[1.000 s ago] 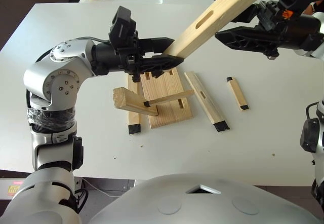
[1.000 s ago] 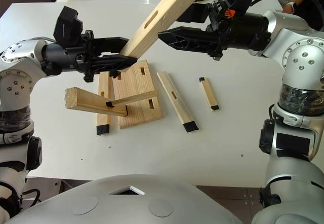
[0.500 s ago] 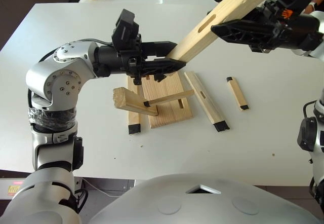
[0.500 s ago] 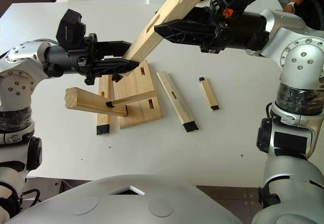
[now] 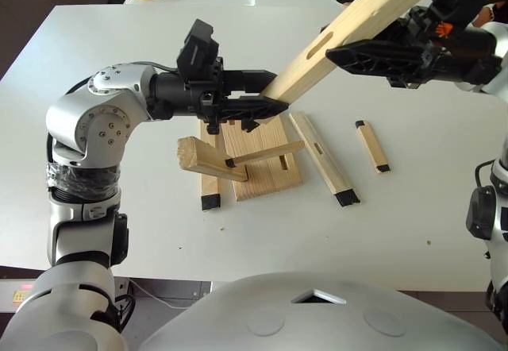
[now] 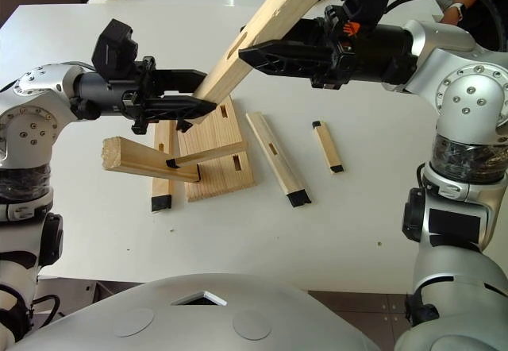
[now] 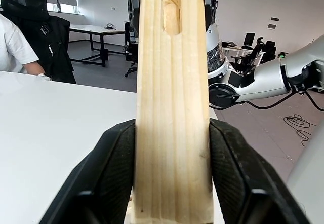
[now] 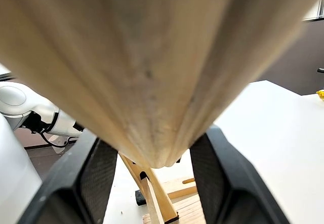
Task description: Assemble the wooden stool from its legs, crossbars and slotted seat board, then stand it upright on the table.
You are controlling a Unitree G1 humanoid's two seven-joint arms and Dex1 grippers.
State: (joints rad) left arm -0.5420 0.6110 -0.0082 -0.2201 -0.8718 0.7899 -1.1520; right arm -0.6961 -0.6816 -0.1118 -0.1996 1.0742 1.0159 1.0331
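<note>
The left gripper (image 5: 272, 90) is clamped on the lower end of a slotted wooden leg (image 5: 353, 19), which slants in the air above the seat board (image 5: 278, 175). The right gripper (image 6: 255, 48) straddles the same leg higher up, near its slot (image 5: 317, 44); it now pinches the wood. Upright on the board stands another leg (image 5: 205, 159), with a crossbar (image 5: 268, 152) meeting its side. The fit likely needs the slot turned toward that crossbar's free end, so a firm right hold and a slow, square descent would serve best.
</note>
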